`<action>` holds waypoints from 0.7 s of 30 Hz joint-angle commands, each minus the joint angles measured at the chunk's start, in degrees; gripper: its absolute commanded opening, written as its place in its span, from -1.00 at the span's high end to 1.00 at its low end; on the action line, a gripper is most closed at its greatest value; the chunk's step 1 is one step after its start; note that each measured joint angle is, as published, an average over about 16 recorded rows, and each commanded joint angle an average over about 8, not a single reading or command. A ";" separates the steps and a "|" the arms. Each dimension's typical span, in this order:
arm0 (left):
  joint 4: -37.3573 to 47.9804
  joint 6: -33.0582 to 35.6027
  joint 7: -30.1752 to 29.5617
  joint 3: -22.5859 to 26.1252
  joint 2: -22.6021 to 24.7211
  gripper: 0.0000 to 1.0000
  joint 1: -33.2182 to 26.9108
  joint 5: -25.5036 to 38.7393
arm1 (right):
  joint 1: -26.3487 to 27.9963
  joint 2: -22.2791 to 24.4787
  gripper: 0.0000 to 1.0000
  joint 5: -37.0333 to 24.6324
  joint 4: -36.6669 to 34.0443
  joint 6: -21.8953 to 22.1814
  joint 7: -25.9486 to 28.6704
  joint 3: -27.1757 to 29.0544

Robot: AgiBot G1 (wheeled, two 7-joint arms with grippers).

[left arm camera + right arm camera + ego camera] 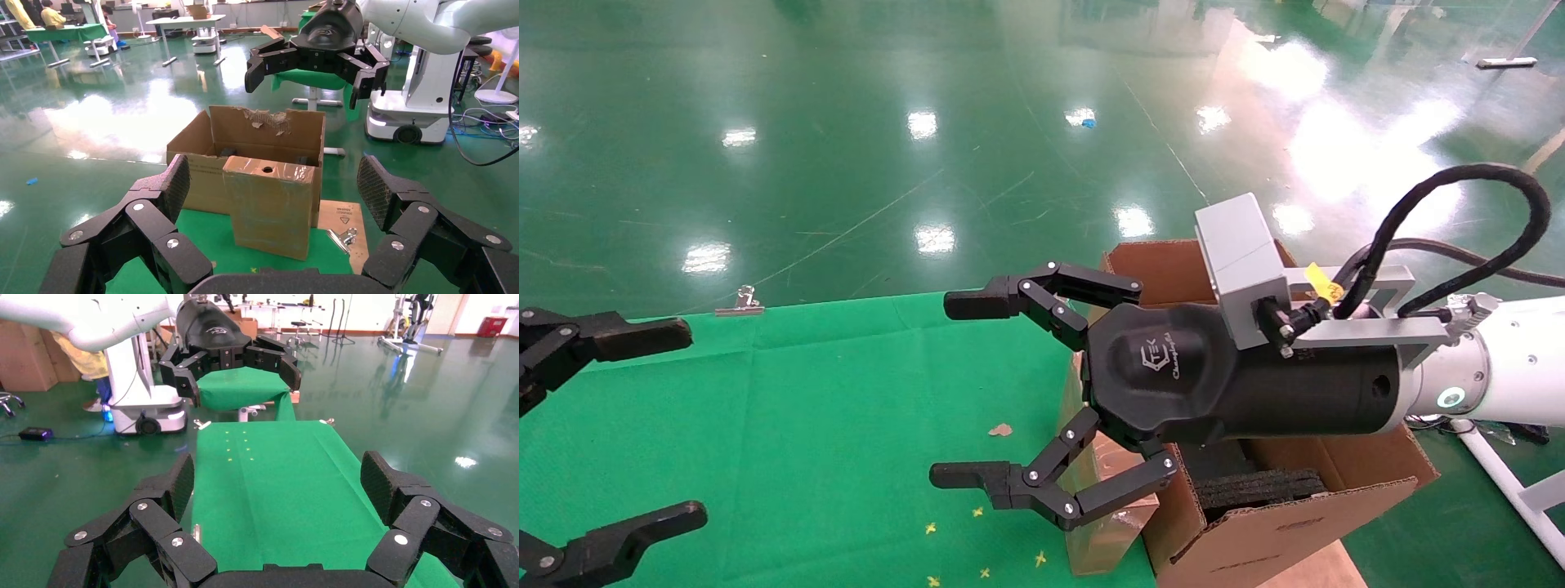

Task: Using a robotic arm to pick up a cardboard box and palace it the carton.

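The slim brown cardboard box [269,205] stands upright on the green table against the carton, its narrow face with the round hole facing up. In the head view the box [1103,535] is mostly hidden under my right gripper. The large carton [1295,523] with a torn flap [269,116] stands on the table's right end. The robotic arm's right gripper [954,390] hovers open and empty above the box, fingers pointing left; it also shows in the left wrist view [309,82]. My left gripper [682,423] is open and empty at the table's left side, facing the box.
Black foam blocks [1258,490] lie inside the carton. A metal binder clip [343,236] and a flat cardboard piece [343,214] lie beside the box. Another clip [740,302] sits at the table's far edge. A small scrap [999,429] lies on the green cloth [846,425].
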 commanded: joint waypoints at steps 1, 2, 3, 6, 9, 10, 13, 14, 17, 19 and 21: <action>0.00 -0.01 0.01 0.02 -0.01 -1.00 0.00 -0.01 | 0.00 0.00 -1.00 0.00 0.00 0.00 0.00 0.00; 0.00 0.00 0.00 0.00 0.00 -1.00 0.00 0.00 | 0.00 0.00 -1.00 0.00 0.00 0.00 0.00 0.00; 0.00 0.01 -0.01 -0.02 0.01 -1.00 0.00 0.01 | 0.00 0.00 -1.00 0.00 0.00 0.00 0.00 0.00; -0.01 0.04 -0.05 -0.10 0.04 -1.00 0.02 0.07 | 0.00 0.00 -1.00 0.00 0.00 0.00 0.00 0.00; -0.03 0.08 -0.11 -0.20 0.08 -1.00 0.05 0.14 | 0.00 0.00 -1.00 0.00 0.00 0.00 0.00 0.00; -0.03 0.09 -0.13 -0.24 0.09 -1.00 0.06 0.16 | 0.00 0.00 -1.00 0.00 0.00 0.00 0.00 0.00; -0.04 0.12 -0.17 -0.32 0.13 -1.00 0.08 0.22 | 0.00 0.00 -1.00 0.00 0.01 0.00 0.00 0.01; -0.04 0.13 -0.19 -0.34 0.13 -1.00 0.08 0.23 | 0.00 0.00 -1.00 0.00 0.01 0.00 0.00 0.02; -0.03 0.13 -0.21 -0.39 0.15 -1.00 0.09 0.25 | -0.01 0.01 -1.00 0.00 0.02 0.01 0.00 0.03; -0.03 0.13 -0.22 -0.40 0.16 -1.00 0.09 0.26 | -0.01 0.01 -1.00 0.00 0.02 0.02 -0.01 0.04; -0.03 0.13 -0.22 -0.41 0.16 -1.00 0.09 0.26 | -0.01 0.01 -1.00 0.01 0.01 0.02 -0.01 0.04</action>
